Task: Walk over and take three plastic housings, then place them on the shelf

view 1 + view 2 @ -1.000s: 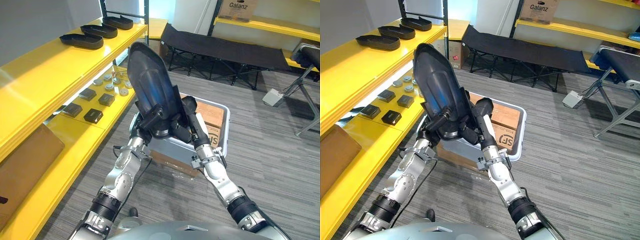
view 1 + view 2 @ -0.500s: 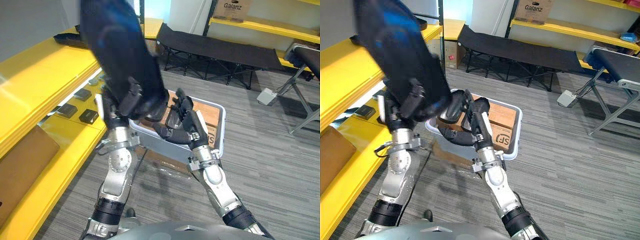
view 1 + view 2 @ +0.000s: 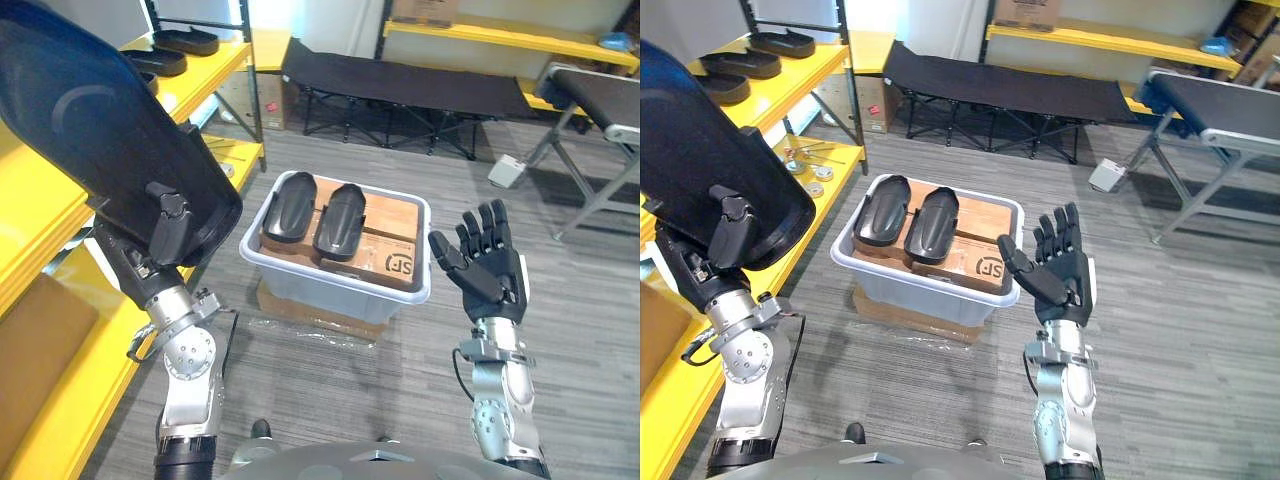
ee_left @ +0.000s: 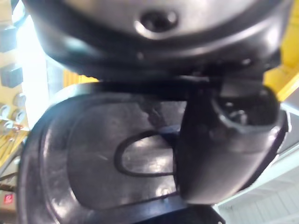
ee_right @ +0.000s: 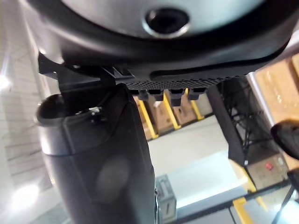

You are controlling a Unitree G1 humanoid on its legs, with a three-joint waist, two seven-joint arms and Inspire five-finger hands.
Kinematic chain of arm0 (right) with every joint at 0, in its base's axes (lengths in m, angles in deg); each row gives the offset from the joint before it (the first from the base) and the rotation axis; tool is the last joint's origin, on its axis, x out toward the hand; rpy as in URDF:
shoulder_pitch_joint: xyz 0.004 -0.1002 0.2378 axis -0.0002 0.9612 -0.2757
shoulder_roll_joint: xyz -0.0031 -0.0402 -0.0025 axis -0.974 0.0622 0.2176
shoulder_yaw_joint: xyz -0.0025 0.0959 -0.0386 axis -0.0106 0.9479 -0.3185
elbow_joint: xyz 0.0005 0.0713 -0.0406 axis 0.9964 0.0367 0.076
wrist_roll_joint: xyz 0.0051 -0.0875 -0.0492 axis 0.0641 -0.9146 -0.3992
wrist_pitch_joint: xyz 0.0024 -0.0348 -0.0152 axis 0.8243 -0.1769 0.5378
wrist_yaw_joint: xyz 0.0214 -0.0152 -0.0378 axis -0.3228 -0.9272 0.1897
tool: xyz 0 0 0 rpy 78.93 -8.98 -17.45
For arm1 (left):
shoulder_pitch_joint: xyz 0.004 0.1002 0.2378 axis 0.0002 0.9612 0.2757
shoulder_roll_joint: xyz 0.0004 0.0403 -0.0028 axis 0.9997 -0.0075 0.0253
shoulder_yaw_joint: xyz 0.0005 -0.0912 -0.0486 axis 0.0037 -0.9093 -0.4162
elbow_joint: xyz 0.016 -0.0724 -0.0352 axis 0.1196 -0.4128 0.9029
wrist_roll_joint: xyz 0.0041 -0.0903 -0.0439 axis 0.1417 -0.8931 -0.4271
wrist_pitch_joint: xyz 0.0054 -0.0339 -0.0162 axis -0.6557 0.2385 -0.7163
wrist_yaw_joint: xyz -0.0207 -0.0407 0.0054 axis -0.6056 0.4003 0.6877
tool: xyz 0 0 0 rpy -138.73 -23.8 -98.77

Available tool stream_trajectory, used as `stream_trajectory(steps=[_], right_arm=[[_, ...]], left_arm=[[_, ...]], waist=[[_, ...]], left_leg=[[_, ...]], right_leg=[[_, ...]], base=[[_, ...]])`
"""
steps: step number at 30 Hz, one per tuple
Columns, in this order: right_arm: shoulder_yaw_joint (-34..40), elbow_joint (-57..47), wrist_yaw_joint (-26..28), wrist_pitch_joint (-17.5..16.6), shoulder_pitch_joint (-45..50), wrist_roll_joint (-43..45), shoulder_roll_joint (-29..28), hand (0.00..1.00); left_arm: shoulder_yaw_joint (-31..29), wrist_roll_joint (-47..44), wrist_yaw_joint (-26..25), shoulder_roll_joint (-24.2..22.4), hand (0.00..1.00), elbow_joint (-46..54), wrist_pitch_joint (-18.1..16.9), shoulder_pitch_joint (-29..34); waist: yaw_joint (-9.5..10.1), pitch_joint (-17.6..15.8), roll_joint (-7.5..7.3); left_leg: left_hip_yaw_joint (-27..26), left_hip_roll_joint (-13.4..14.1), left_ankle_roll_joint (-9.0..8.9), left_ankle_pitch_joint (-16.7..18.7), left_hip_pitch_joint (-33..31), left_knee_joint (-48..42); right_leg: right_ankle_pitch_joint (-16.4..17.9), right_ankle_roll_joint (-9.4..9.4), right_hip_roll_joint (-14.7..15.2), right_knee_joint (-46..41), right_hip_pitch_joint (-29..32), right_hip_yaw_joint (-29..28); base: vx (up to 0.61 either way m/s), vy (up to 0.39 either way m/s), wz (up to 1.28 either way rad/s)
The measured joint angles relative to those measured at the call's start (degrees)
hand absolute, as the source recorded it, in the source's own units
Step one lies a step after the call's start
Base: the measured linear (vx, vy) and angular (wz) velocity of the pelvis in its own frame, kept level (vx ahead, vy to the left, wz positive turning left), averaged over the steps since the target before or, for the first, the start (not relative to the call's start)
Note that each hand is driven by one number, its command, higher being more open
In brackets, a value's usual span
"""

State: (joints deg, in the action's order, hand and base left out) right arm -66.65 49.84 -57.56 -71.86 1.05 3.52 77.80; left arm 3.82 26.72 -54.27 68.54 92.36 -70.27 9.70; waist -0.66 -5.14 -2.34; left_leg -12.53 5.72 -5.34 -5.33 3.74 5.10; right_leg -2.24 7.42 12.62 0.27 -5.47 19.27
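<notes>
I see the yellow shelf [image 3: 228,65] along the left. My left hand [image 3: 166,226] grasps one large black housing [image 3: 95,130], held up before the shelf, thumb clamped on its face. The grey bin [image 3: 330,292] stands centre on the floor. It holds two bin housings [image 3: 290,205] side by side on cardboard. My right hand [image 3: 488,268] hangs right of the bin, fingers spread and released.

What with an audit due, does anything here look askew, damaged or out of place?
Nothing is spilled or broken. The held housing, pinched in the left hand, stands steeply tilted beside the yellow shelf; two other housings lie neatly side by side in the grey bin. The right hand is open.
</notes>
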Motion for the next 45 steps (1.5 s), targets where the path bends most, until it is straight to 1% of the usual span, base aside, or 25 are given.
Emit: stream_trajectory(steps=[2, 5, 7, 10, 13, 15, 16, 18, 21, 25, 28, 30, 32, 33, 35, 36, 37, 38, 39, 40, 41, 42, 43, 44, 45], right_arm=[[1.1, 2.3, 0.0, 0.7, 1.0, 0.1, 0.0, 1.0], [1.2, 4.9, -0.6, 2.6, 1.0, 0.0, -0.4, 1.0], [0.9, 5.1, -1.3, 3.7, 0.9, 0.0, -0.7, 1.0], [-0.1, 5.3, -1.5, 3.8, 0.0, -0.1, -0.7, 1.0], [-3.8, 7.8, -3.7, 4.0, -4.3, -3.0, 0.0, 1.0], [-8.1, 8.9, -7.5, 5.4, -7.2, -7.8, 0.9, 1.0], [-8.6, 8.9, -7.9, 5.5, -7.4, -8.4, 0.9, 1.0], [-12.2, 8.9, -10.3, 6.2, -9.3, -11.9, 0.9, 1.0], [-14.3, 9.0, -11.5, 7.3, -11.5, -12.6, 0.9, 1.0], [-14.5, 9.8, -11.2, 7.9, -13.1, -12.4, 1.0, 1.0], [-16.3, 11.8, -9.4, 8.5, -14.3, -12.8, 2.4, 1.0], [-18.4, 11.8, -7.9, 9.6, -14.9, -13.0, 4.0, 1.0], [-19.5, 11.8, -7.4, 10.3, -15.0, -13.0, 5.0, 1.0], [-19.7, 11.8, -7.5, 10.5, -14.9, -13.1, 5.5, 1.0], [-19.5, 11.7, -8.1, 10.5, -14.9, -14.1, 5.6, 1.0], [-19.6, 11.7, -8.8, 10.5, -14.9, -14.4, 5.4, 1.0], [-19.6, 11.7, -8.9, 10.6, -14.8, -14.2, 5.2, 1.0], [-19.6, 11.7, -8.9, 10.6, -14.7, -13.9, 4.8, 1.0], [-19.5, 11.4, -8.7, 10.8, -14.1, -13.7, 4.5, 1.0], [-19.5, 10.9, -8.6, 11.1, -13.4, -13.7, 4.5, 1.0], [-19.3, 9.9, -8.3, 11.3, -11.4, -13.7, 4.6, 1.0], [-18.8, 9.5, -8.3, 11.5, -9.8, -13.7, 4.6, 1.0], [-18.5, 9.5, -8.3, 11.5, -9.3, -13.7, 4.6, 1.0], [-18.0, 9.4, -8.2, 11.5, -8.6, -13.7, 4.6, 1.0], [-18.0, 9.3, -7.9, 11.5, -8.2, -13.7, 4.4, 1.0]], left_arm=[[-0.3, -6.7, 5.2, -0.1, 0.0, 0.0, -0.6, 2.5], [-0.9, -10.1, 9.3, -0.8, 0.0, 0.0, -0.7, 5.4], [-1.1, -10.0, 10.9, -1.2, 0.0, 0.0, -0.7, 6.5], [-1.3, -9.2, 12.6, -1.3, 0.0, 1.5, 0.0, 8.5], [-4.3, -7.1, 13.3, -1.3, 0.0, 5.6, 1.0, 11.6], [-7.5, -7.5, 15.1, -1.4, 0.0, 8.9, 1.8, 14.7], [-7.8, -7.5, 15.3, -1.4, 0.0, 9.1, 1.8, 15.1], [-10.0, -7.6, 16.7, -1.5, 0.0, 10.9, 1.8, 18.3], [-11.1, -7.6, 18.4, -1.8, 0.0, 11.3, 1.8, 21.5], [-10.9, -7.5, 22.4, -2.5, 0.0, 11.3, 1.8, 23.8], [-10.9, -7.3, 25.1, -2.4, 0.0, 11.3, 1.8, 24.0], [-10.2, -7.4, 26.3, -2.3, 0.0, 11.3, 1.8, 23.7], [-9.1, -7.4, 27.6, -2.1, 0.0, 11.3, 1.9, 23.4], [-8.1, -7.5, 28.7, -2.0, 0.0, 11.3, 1.9, 23.1], [-6.9, -7.9, 30.4, -2.0, 0.0, 11.3, 1.9, 23.1], [-6.5, -8.7, 32.0, -2.0, 0.0, 11.3, 1.8, 23.1], [-6.4, -9.8, 33.2, -2.0, 0.0, 11.3, 1.8, 23.2], [-6.1, -10.7, 34.7, -2.0, 0.0, 11.3, 1.7, 23.1], [-5.5, -10.8, 35.8, -1.5, 0.0, 11.3, 1.7, 22.8], [-4.9, -10.8, 36.4, -0.7, 0.0, 11.3, 1.7, 22.5], [-3.8, -10.8, 37.9, 1.7, 0.0, 11.3, 1.7, 21.4], [-2.4, -10.8, 39.6, 4.4, 0.0, 11.3, 1.7, 19.5], [-1.8, -10.8, 40.4, 5.9, 0.0, 11.3, 1.7, 18.3], [-0.6, -10.8, 41.3, 7.5, 0.0, 11.3, 1.7, 16.1], [-0.4, -10.8, 41.5, 8.2, 0.0, 11.3, 1.7, 14.9]], waist=[[-0.8, 0.2, 1.0], [-0.98, 0.3, 1.55], [-0.39, 0.2, 1.84], [0.85, 0.2, 2.5], [3.22, 0.2, 2.89], [6.21, 0.2, 3.28], [6.69, 0.2, 3.32], [9.18, 0.3, 3.43], [11.04, 0.2, 3.4], [11.45, 0.2, 3.34], [11.53, 0.2, 3.3], [11.38, -0.5, 3.42], [11.07, -1.5, 3.66], [11.0, -1.9, 4.06], [10.97, -2.2, 4.51], [11.39, -2.4, 4.8], [11.43, -2.4, 4.83], [11.22, -2.5, 4.86], [11.07, -2.7, 4.72], [10.7, -2.9, 4.59], [9.18, -3.3, 4.11], [7.6, -3.6, 3.82], [7.23, -3.8, 3.74], [6.85, -4.5, 3.71], [6.82, -4.8, 3.38]], left_leg=[[-0.9, 0.2, 0.11, -0.1, 0.2, 0.0], [-1.3, 0.7, -0.12, 0.1, 0.6, 0.0], [-0.6, 0.9, -0.21, 0.0, 0.3, 0.0], [3.3, 0.6, -0.2, -0.3, -1.2, 0.0], [7.7, 0.2, -0.18, -1.2, -2.9, 0.0], [11.8, -0.6, -0.16, -1.7, -3.7, 0.0], [12.2, -0.7, -0.2, -1.7, -3.8, 0.0], [15.1, -1.3, -0.13, -2.0, -5.1, 0.0], [17.7, -2.0, 0.16, -2.6, -6.3, 0.0], [17.7, -2.5, 0.46, -2.8, -6.3, 0.0], [17.5, -2.4, 0.56, -2.7, -6.1, -0.3], [17.1, -2.4, 1.52, -1.6, -7.6, -3.1], [13.0, -1.5, 3.24, -0.4, -9.3, -6.4], [10.4, -0.6, 3.48, -0.6, -9.7, -6.9], [8.4, -0.3, 3.99, -2.0, -9.8, -5.7], [8.3, -0.5, 3.92, -3.6, -9.3, -3.5], [8.3, -0.6, 3.92, -4.3, -9.2, -2.4], [8.5, -1.1, 4.13, -5.4, -9.2, -0.7], [9.6, -1.9, 4.31, -5.9, -9.4, -0.3], [10.5, -2.4, 4.49, -6.0, -9.5, -0.3], [13.7, -4.2, 4.52, -6.0, -9.9, -0.3], [15.3, -4.7, 4.61, -6.1, -10.7, -0.6], [15.6, -4.6, 4.61, -6.1, -11.1, -0.8], [16.4, -4.5, 4.74, -6.2, -11.3, -0.6], [16.8, -4.7, 5.29, -7.2, -11.4, -0.4]], right_leg=[[-0.1, 0.05, -0.1, 0.0, 0.5, -0.9], [-0.2, 0.26, -0.6, 0.2, 0.2, -1.0], [-0.1, 0.19, -0.9, 0.4, 0.0, -0.3], [0.1, 0.04, -0.8, 0.8, -1.5, 3.8], [0.7, 0.09, -0.9, 0.9, -2.8, 8.2], [1.4, 0.3, -0.7, 0.8, -4.7, 12.4], [1.6, 0.39, -0.7, 0.8, -4.9, 12.8], [2.2, 0.59, -0.7, 0.6, -5.8, 16.0], [2.6, 0.59, -0.6, 0.4, -6.6, 18.9], [3.1, 0.77, 0.1, -0.7, -7.0, 19.8], [3.9, 0.56, 0.3, -1.4, -7.0, 19.5], [4.3, 0.53, 0.2, -2.2, -7.1, 19.9], [4.8, 0.66, 0.2, -2.6, -8.1, 21.9], [5.3, 0.72, 0.3, -3.4, -8.6, 23.7], [5.6, 0.84, 0.3, -3.6, -9.2, 26.1], [6.0, 1.0, 0.5, -4.2, -9.0, 26.9], [6.3, 1.09, 0.7, -4.6, -8.9, 27.4], [7.4, 1.18, 1.4, -6.3, -8.4, 27.9], [9.5, 0.1, 2.5, -9.2, -7.5, 26.7], [10.8, -1.56, 2.9, -10.7, -7.2, 24.8], [12.3, -3.76, 3.4, -13.7, -6.7, 17.6], [12.2, -3.76, 3.8, -18.8, -4.6, 11.5], [12.2, -3.76, 4.0, -22.0, -3.4, 9.3], [13.4, -3.63, 4.0, -26.2, -1.6, 6.3], [15.5, -3.32, 3.2, -24.6, -1.1, 5.3]], base=[[0.02, -0.001, -0.22], [0.02, -0.019, -0.1], [0.01, -0.035, 0.19], [0.01, -0.023, 0.64], [-0.01, -0.029, 0.77], [-0.01, -0.036, 0.87], [-0.02, -0.032, 0.79], [-0.02, -0.017, 0.7], [-0.02, -0.006, 0.53], [-0.01, 0.017, 0.18], [-0.01, 0.009, -0.03], [-0.05, -0.004, 0.13], [-0.05, 0.007, 0.5], [-0.03, 0.003, 0.68], [-0.03, 0.009, 0.7], [-0.02, 0.018, 0.56], [-0.02, 0.03, 0.5], [-0.01, 0.036, 0.53], [-0.01, 0.035, 0.6], [0.01, 0.036, 0.98], [0.04, 0.026, 1.41], [0.04, 0.02, 1.52], [0.03, -0.014, 1.28], [0.03, -0.069, 0.86], [0.02, -0.091, 0.62]])
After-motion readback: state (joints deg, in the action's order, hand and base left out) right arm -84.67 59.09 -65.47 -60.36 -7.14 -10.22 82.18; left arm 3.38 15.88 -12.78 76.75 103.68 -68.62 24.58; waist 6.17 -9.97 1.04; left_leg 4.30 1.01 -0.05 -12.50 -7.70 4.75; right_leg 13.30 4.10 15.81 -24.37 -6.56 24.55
